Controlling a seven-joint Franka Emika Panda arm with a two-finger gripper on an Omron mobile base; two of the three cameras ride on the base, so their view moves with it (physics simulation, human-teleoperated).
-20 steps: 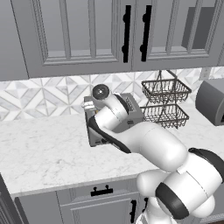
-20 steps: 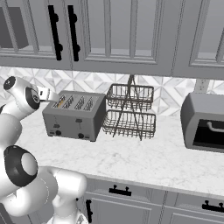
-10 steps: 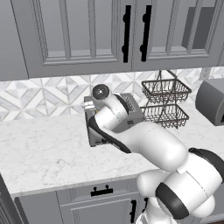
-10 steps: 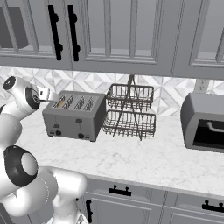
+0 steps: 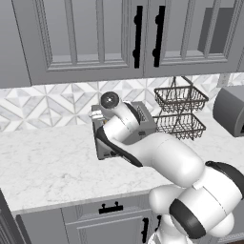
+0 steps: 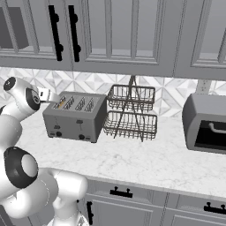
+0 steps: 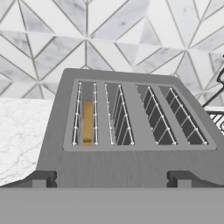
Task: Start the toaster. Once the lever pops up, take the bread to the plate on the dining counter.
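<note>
toaster (image 5: 143, 125): front mostly hidden behind the arm
bread (image 7: 87, 123): sunk in slot, top edge alone visible
toaster oven (image 6: 206, 124): cut by right edge

Glossy white rounded arm (image 5: 167, 157), dark joints

Bare counter (image 6: 145, 161) runs along the front edge, before the toaster (image 6: 76, 117). Just right of the toaster a wire rack (image 6: 131, 112) crowds that side; an oven (image 6: 206, 123) blocks the right end. Cabinets (image 6: 119, 35) hang overhead.

Grey toaster (image 7: 131, 170), tan-brown bread (image 7: 87, 122), white-and-grey geometric tiles (image 7: 131, 35), white marble counter (image 6: 145, 154)
</note>
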